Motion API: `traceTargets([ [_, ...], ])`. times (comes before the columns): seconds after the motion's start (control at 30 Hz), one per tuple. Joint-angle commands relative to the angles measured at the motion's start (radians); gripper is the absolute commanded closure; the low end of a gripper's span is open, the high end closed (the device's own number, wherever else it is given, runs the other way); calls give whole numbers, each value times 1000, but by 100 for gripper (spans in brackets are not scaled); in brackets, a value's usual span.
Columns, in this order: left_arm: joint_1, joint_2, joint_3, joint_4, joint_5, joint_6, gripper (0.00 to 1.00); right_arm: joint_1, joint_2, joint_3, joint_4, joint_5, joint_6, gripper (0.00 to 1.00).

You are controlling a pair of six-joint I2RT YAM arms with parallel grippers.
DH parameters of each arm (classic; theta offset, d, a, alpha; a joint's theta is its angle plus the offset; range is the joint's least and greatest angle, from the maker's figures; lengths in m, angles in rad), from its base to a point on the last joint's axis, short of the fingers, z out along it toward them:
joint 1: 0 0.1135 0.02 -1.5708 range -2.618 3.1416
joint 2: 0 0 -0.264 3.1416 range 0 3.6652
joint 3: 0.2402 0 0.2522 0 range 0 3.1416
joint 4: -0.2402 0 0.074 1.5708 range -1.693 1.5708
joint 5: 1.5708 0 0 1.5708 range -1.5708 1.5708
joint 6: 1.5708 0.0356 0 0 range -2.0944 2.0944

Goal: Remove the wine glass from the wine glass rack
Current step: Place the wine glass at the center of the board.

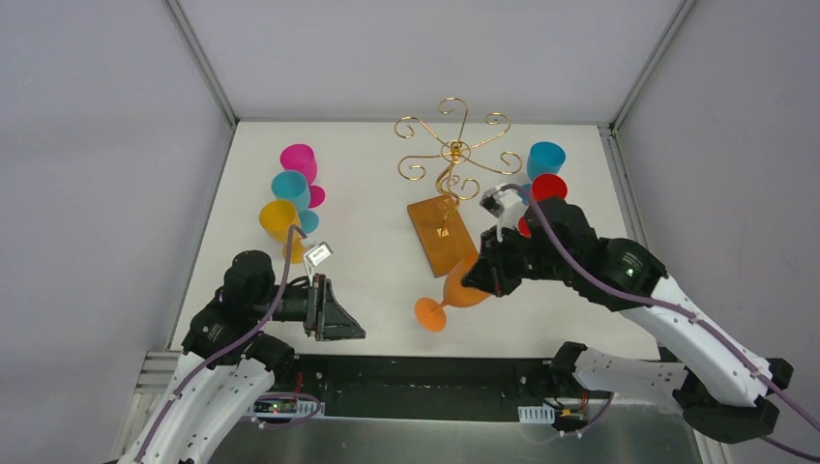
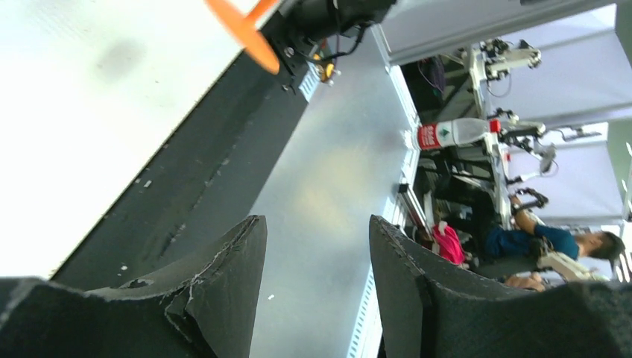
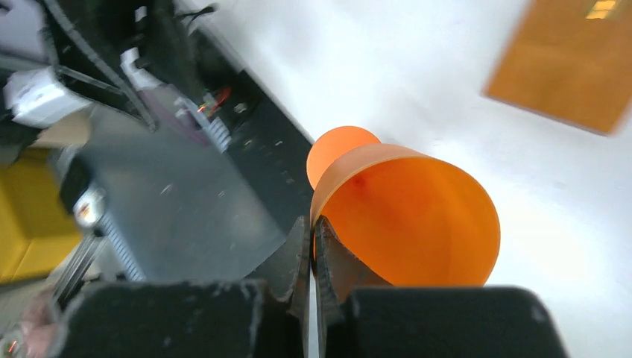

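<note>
Wine glass [image 1: 454, 290] is hanging clear of the wine glass rack [image 1: 450, 155], rim pinched between the right fingers [image 3: 294, 261], foot pointing away from them. Left fingers [image 2: 231, 268] are standing spread, empty. Set-down is looking like the step in hand: next is calling for carrying it right, turning it upright and lowering it onto the desk [image 1: 367, 213] by the red and blue glasses, then releasing.

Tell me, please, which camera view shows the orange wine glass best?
The top external view: the whole orange wine glass shows, bowl, stem and foot, tilted in the right gripper. The right wrist view shows mainly its bowl, rim pinched; the left wrist view, just its foot.
</note>
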Motion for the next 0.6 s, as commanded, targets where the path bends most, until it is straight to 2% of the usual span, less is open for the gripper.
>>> traceTargets([
  [0.0,-2,13,27,1,-129,58,46,-49,-83,-19,-80,335,-14,100],
  [0.17,-2,1,63,-34,-258,83,47,-112,-105,-17,-130,541,-23,100],
  [0.4,-2,36,151,-71,-332,176,46,-241,-53,-2,-175,596,-58,100],
  [0.57,-2,71,144,-71,-414,213,46,-351,-6,-9,-176,618,-78,100],
])
